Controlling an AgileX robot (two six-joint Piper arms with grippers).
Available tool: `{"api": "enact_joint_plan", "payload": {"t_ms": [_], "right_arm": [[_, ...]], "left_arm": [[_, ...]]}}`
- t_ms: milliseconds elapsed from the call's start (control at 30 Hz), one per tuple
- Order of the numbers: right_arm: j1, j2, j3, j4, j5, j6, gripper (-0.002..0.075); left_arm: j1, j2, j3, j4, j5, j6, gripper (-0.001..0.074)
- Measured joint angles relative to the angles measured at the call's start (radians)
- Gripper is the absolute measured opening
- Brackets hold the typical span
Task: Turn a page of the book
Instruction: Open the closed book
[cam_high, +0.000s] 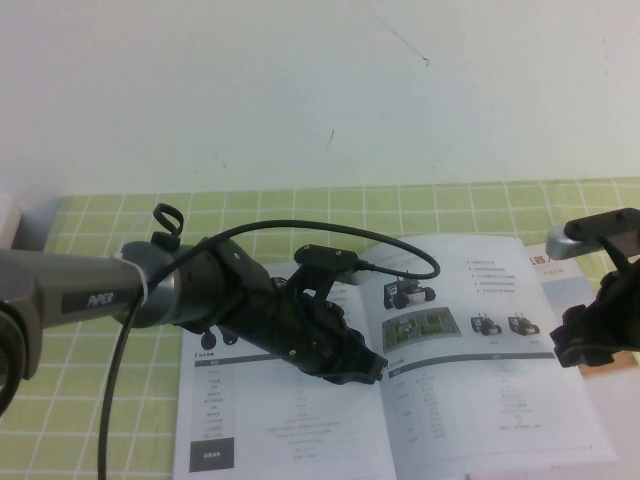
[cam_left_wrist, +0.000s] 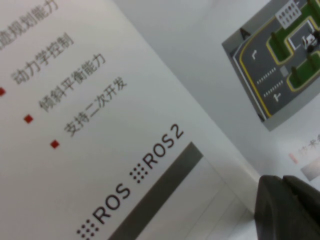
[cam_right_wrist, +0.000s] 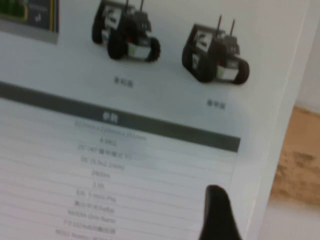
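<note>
Page (cam_high: 470, 330) with the small black wheeled robots lies flat as the right-hand leaf of the open book (cam_high: 290, 420), its long axis running away from me toward the wall, text upright to my side. My left gripper (cam_high: 372, 368) rests low over the book's spine; its fingers are together. My right gripper (cam_high: 585, 345) hangs over the page's outer edge, just beside it; one dark fingertip (cam_right_wrist: 217, 215) shows above the spec table, and I cannot tell its spread. Under the book lies a green checked cloth (cam_high: 110, 230); behind it stands a white wall (cam_high: 300, 90).
</note>
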Motion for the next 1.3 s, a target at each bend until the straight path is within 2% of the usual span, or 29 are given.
{"api": "enact_joint_plan", "payload": {"t_ms": [233,600,967,1300], "right_arm": [[0.0,0.026,0.0,0.051,-0.035,-0.033,0.0429],[0.0,0.068,0.0,0.152,-0.045,-0.111,0.04],[0.0,0.112,0.0,0.187,-0.054,-0.133,0.0397],[-0.002,0.115,0.0,0.322,-0.056,-0.256,0.0396]], "left_arm": [[0.0,0.0,0.0,0.0,0.0,0.011,-0.0003],[0.0,0.0,0.0,-0.002,0.002,0.022,-0.0004],[0.0,0.0,0.0,-0.002,0.002,0.022,-0.0004],[0.0,0.0,0.0,-0.002,0.002,0.024,-0.0004]]}}
